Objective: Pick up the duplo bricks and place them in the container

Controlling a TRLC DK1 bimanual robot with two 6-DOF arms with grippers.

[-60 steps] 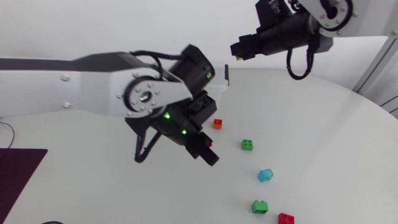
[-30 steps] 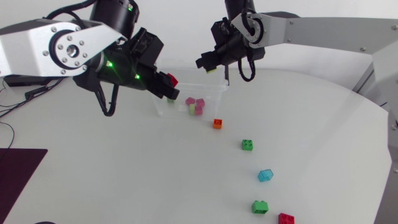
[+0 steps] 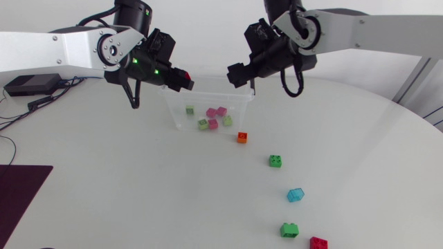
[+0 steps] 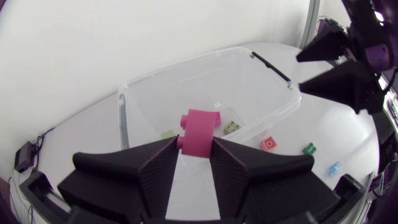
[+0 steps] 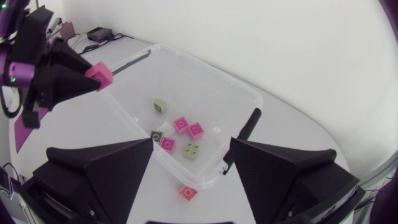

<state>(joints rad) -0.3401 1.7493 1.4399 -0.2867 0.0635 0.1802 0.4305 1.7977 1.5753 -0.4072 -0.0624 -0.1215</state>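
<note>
My left gripper (image 4: 194, 144) is shut on a pink duplo brick (image 4: 199, 130) and hangs over the left rim of the clear container (image 3: 168, 104). In the head view this gripper (image 3: 181, 77) is at the box's far left corner. My right gripper (image 5: 191, 142) stands open and empty above the container (image 5: 205, 68), near its right end (image 3: 241, 75). Several pink and pale green bricks (image 5: 186, 127) lie on the box floor. An orange-red brick (image 3: 242, 137) sits on the table just in front of the box.
Loose bricks trail toward the front right of the table: a green one (image 3: 275, 161), a light blue one (image 3: 295, 195), another green one (image 3: 289, 229) and a red one (image 3: 318, 242). A dark mat (image 3: 21, 190) lies at the left edge.
My left arm has swung from the table's middle up and back to the container with the pink brick. My right gripper came down over the box and its fingers opened wide.
</note>
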